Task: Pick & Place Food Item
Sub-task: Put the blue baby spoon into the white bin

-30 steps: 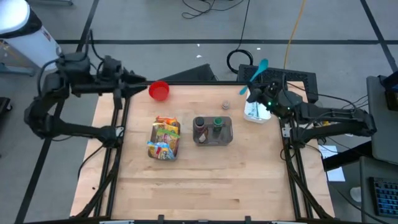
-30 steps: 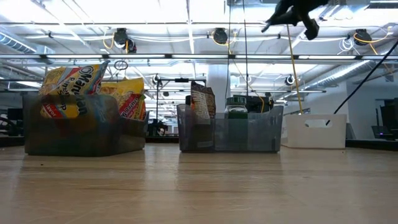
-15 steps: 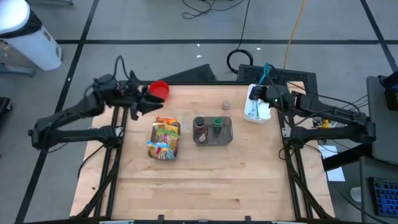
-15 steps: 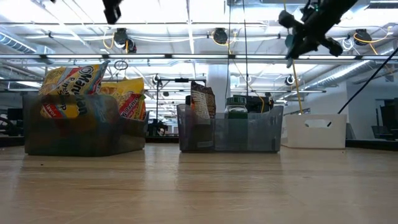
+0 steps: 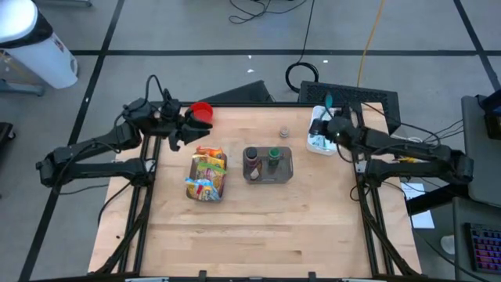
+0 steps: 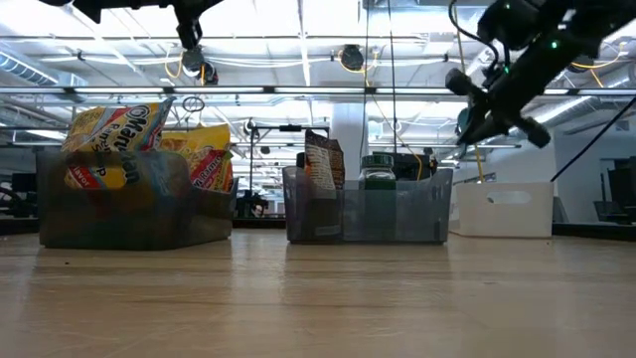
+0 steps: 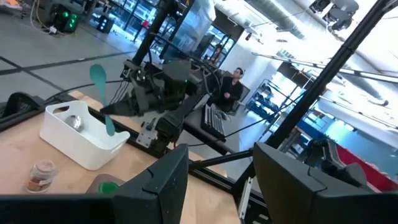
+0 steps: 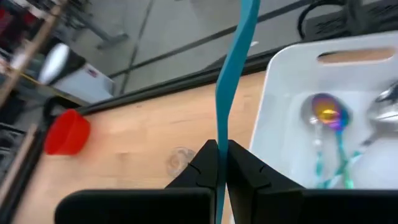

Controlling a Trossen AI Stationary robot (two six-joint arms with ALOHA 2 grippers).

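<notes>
Teal spoon (image 8: pixel 231 81) pinched in right gripper (image 5: pixel 332 125) above white bin (image 5: pixel 316 142), not yet placed. Left gripper (image 5: pixel 183 128), jaws spread, empty, held well left of bin.

- left tool (image 5: pixel 182 130) hovering over the tabletop's far-left corner, fingers (image 7: pixel 283 186) standing apart
- right tool (image 5: pixel 327 119) reaching in at far right, fingers (image 8: pixel 244 165) pinching closed

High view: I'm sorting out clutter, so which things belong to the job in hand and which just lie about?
In the job: right pincer, shut on the teal spoon; white tub by it.
Lying about: red cup, noodle-packet bin, clear jar bin, small jar; left pincer waits open near the cup.
</notes>
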